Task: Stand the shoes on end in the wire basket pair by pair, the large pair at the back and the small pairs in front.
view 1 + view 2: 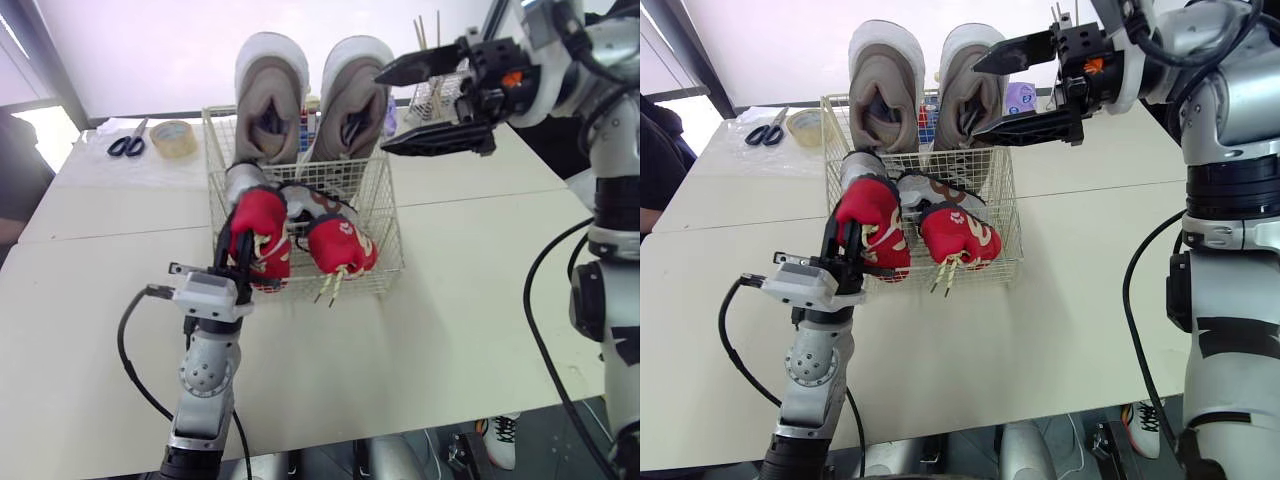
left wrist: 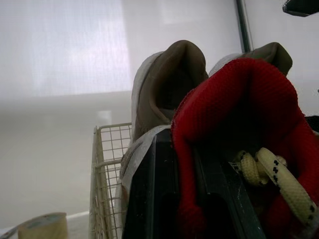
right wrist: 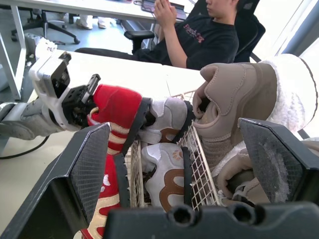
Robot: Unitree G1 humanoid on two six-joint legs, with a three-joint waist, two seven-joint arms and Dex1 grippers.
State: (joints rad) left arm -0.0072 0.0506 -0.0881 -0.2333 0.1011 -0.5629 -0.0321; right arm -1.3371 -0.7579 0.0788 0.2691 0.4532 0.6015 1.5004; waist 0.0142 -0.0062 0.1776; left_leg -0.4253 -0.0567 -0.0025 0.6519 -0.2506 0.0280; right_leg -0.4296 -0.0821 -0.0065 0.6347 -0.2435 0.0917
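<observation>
Left jaws: clamped on the collar of the red shoe [image 1: 262, 228], one finger inside its opening.
Red shoe: front-left corner of the wire basket [image 1: 391, 215], long axis near upright, beside its mate [image 1: 342, 246].
Right jaws: wide open, empty, above the large pair [image 1: 268, 100] at the back.
Nearer arm: left.

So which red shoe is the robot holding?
The red fabric shoe on the robot's left, clamped by its left fingers; the other red shoe sits untouched.

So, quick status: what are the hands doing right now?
Left hand shut on a red shoe at the basket front. Right hand open, by the tan pair standing at the back. Other red shoe in front, laces poking out.
</observation>
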